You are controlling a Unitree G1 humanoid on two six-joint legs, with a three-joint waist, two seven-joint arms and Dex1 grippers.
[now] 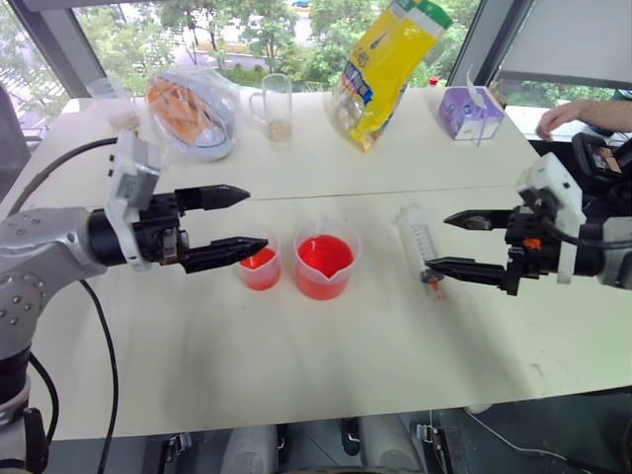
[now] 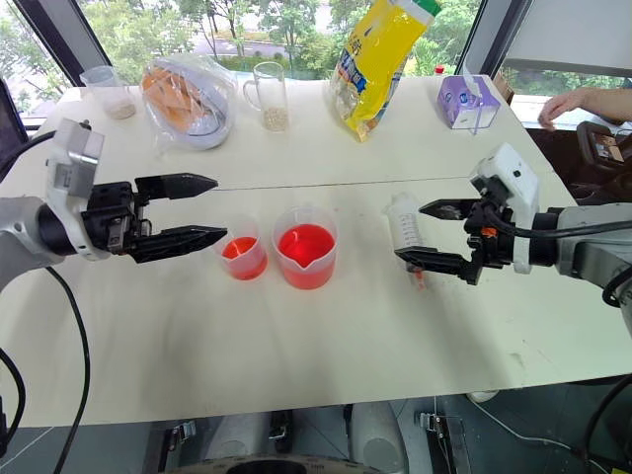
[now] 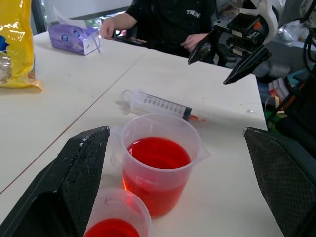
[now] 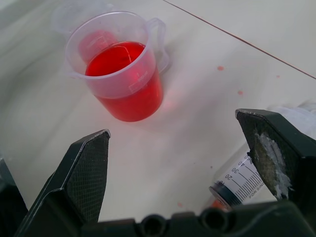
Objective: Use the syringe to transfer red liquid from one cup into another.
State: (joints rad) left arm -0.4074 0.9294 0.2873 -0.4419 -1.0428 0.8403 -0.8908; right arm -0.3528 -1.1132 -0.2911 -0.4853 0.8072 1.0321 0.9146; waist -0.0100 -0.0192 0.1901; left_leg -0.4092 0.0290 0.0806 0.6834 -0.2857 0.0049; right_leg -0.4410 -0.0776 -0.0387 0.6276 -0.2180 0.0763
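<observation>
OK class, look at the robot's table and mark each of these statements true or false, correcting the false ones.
1. The syringe lies on the table, held by no gripper. True.
2. The right gripper is shut on the syringe. False: its fingers are open, with the syringe lying on the table between them.
3. Both the spouted cup and the small cup hold red liquid. True.
4. The small cup stands on the spouted cup's right. False: it stands on its left, near the left gripper.
5. The left gripper holds the small cup. False: it is open and empty.
</observation>
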